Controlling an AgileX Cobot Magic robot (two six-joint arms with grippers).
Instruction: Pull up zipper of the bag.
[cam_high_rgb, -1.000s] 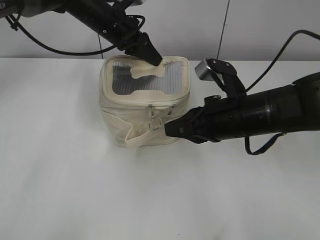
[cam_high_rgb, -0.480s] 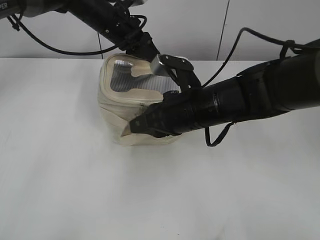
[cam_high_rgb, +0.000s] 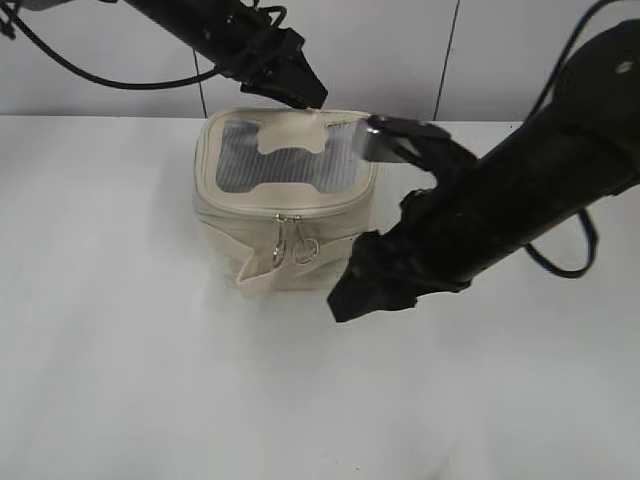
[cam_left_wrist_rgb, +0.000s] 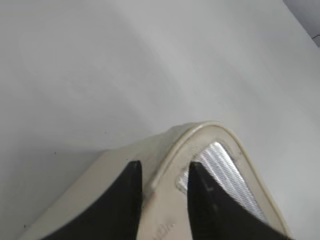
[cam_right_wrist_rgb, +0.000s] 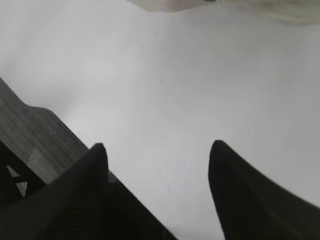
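Note:
The cream bag (cam_high_rgb: 240, 235) stands on the white table, its grey top window (cam_high_rgb: 240, 160) and bone-shaped patch (cam_high_rgb: 291, 139) facing up. The zipper (cam_high_rgb: 330, 205) runs round the top rim; two silver ring pulls (cam_high_rgb: 294, 250) hang together at the front face. My left gripper (cam_high_rgb: 312, 101) is at the bag's rear top edge; in the left wrist view its jaws (cam_left_wrist_rgb: 164, 172) are closing on the cream rim (cam_left_wrist_rgb: 200, 131). My right gripper (cam_high_rgb: 345, 300) hangs right of the bag's front, open and empty (cam_right_wrist_rgb: 157, 150) over bare table.
The white table (cam_high_rgb: 120, 360) stretches around the bag. A grey wall (cam_high_rgb: 500, 50) stands behind. The right wrist view shows the table's edge with dark floor (cam_right_wrist_rgb: 30, 145) beyond, and a strip of the bag (cam_right_wrist_rgb: 165, 4) at the top.
My right arm swept left across the bag's front, then drew back right and opened. The ring pulls now hang a little further left. My left gripper rose a little at the rear rim.

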